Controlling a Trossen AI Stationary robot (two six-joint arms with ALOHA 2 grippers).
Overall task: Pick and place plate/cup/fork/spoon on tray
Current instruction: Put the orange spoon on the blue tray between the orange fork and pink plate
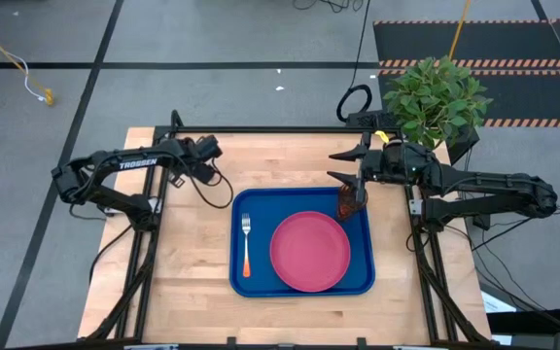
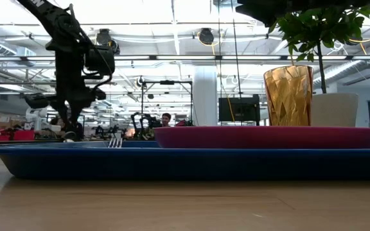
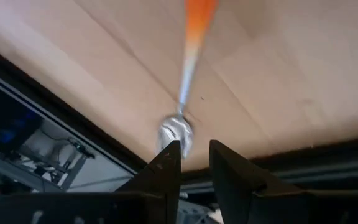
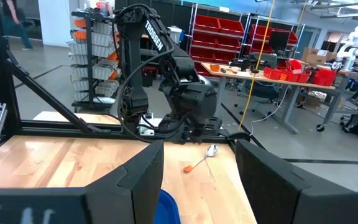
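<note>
Left hand [image 3: 194,149] is seen poised over the spoon [image 3: 185,87], its fingers parted by a narrow gap with nothing caught between them; the spoon's bowl lies just ahead of the fingertips and no contact can be made out. The spoon is found on the bench [image 1: 192,262] beyond the tray's [image 1: 304,290] far left corner, apart from the rim. Inside the tray the fork [image 1: 246,243] lies along the left side, the plate [image 1: 309,251] sits right of centre and the cup [image 1: 348,202] stands at the far right corner. The spoon pick is therefore judged the step in hand, the last of four. A descent and closure on the spoon would be called for next. Right hand [image 1: 358,180] is held half open and empty over the tray's far right corner, by the cup.
</note>
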